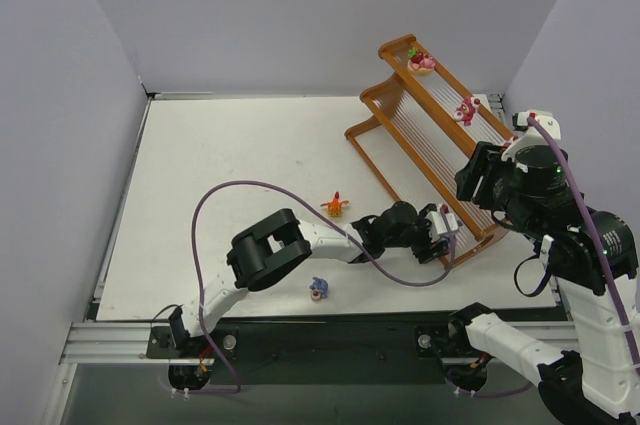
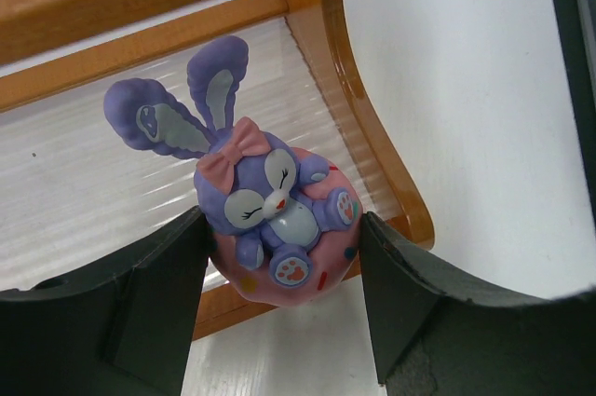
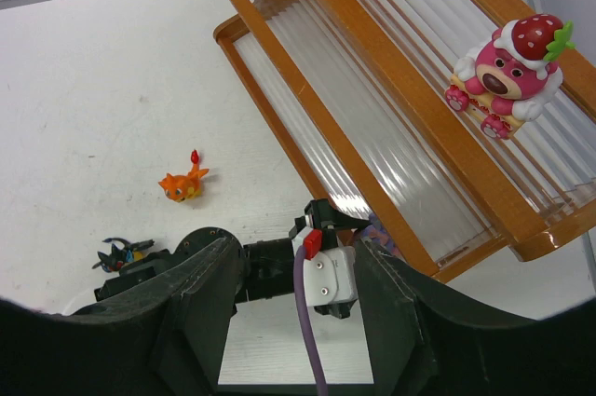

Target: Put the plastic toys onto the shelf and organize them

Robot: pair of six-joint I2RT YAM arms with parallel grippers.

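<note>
3 pink bears shelved; left jaws part-open, gripping purple bunny at btm tier of shelf, mid-right of top view; right jaws apart & empty; 3 toys left on counter.

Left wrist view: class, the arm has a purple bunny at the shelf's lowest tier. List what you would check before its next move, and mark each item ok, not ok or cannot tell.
1. Both fingers of the left gripper are against the purple bunny: ok.
2. Bunny's base sits fully inside the rim of the shelf: cannot tell; it overlaps the near rim in this view.
3. Slatted floor behind the bunny is bare: ok.
4. Right gripper is open and holds nothing: ok.
5. All toys are shelved: not ok; the orange toy, small purple toy and black winged toy lie on the table.
</note>
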